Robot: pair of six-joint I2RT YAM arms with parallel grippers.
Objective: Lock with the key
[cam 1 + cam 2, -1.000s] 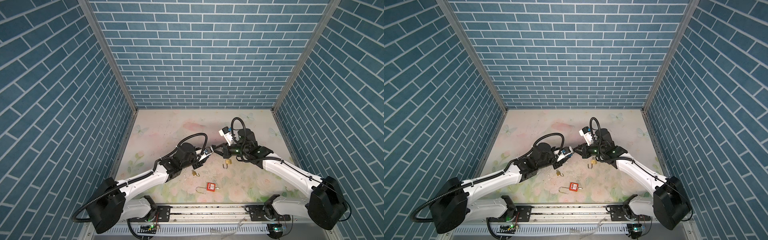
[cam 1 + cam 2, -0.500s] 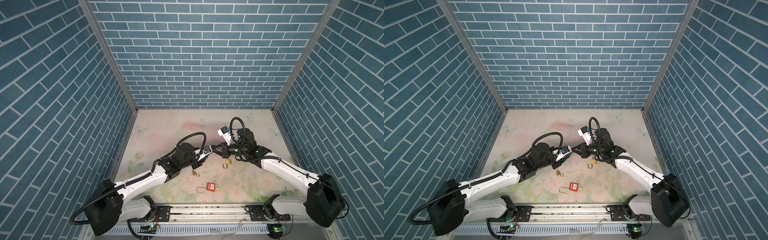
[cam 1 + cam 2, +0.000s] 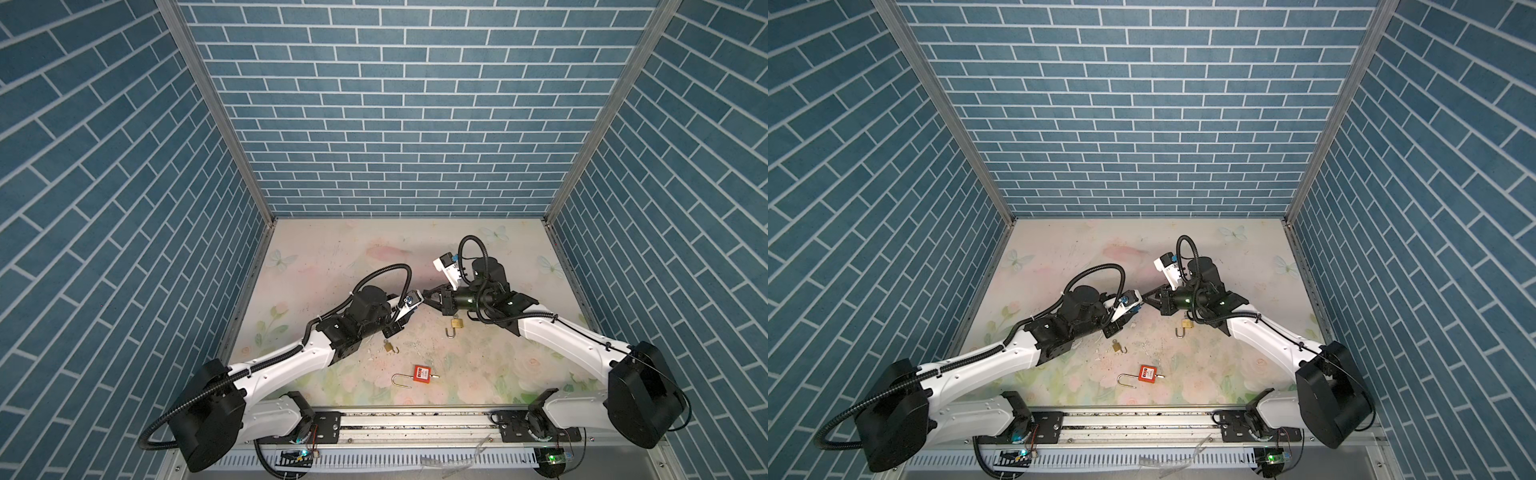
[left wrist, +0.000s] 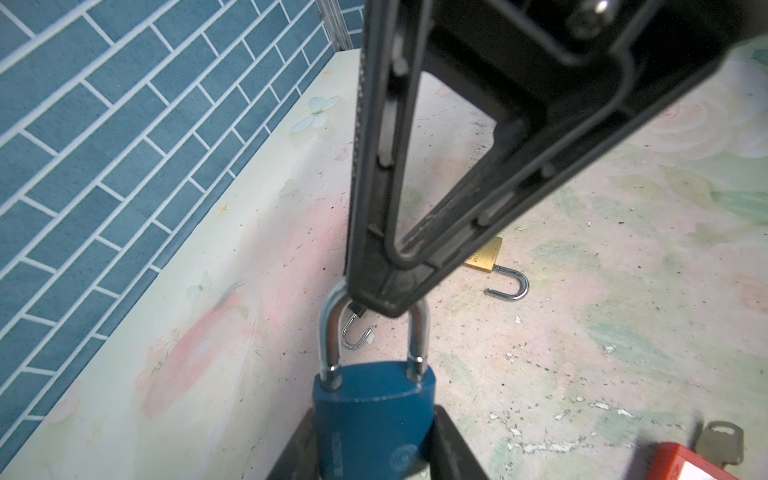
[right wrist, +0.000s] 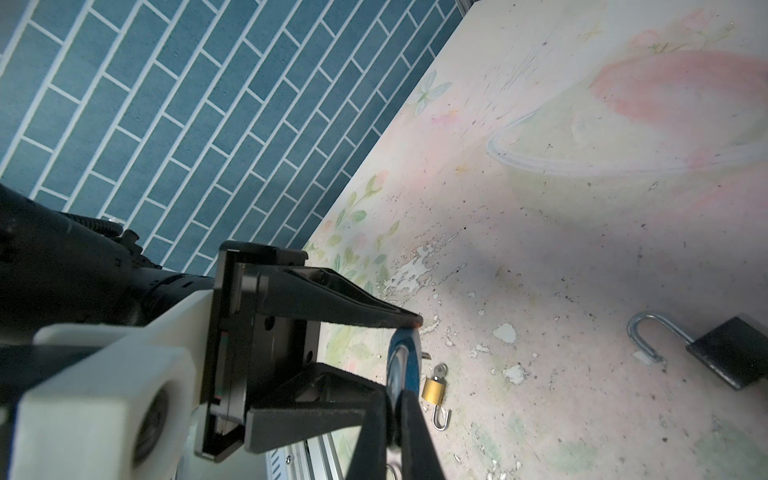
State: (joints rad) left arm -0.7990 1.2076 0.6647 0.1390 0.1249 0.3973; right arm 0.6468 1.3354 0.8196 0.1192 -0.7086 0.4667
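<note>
I clasped the blue padlock (image 4: 374, 415) by its body in my left gripper (image 4: 376, 440), clear of the table (image 4: 582, 374) between both arms; my right gripper (image 4: 384, 297) was clenched on the top of its shackle (image 4: 330, 332)

Left arm (image 3: 291, 365) and right arm (image 3: 561, 336) stretch low toward the middle, tips meeting. Left gripper (image 3: 416, 299) grips with fingers part-way apart; right gripper (image 3: 428, 294) fingers pinch nearly together.
</note>
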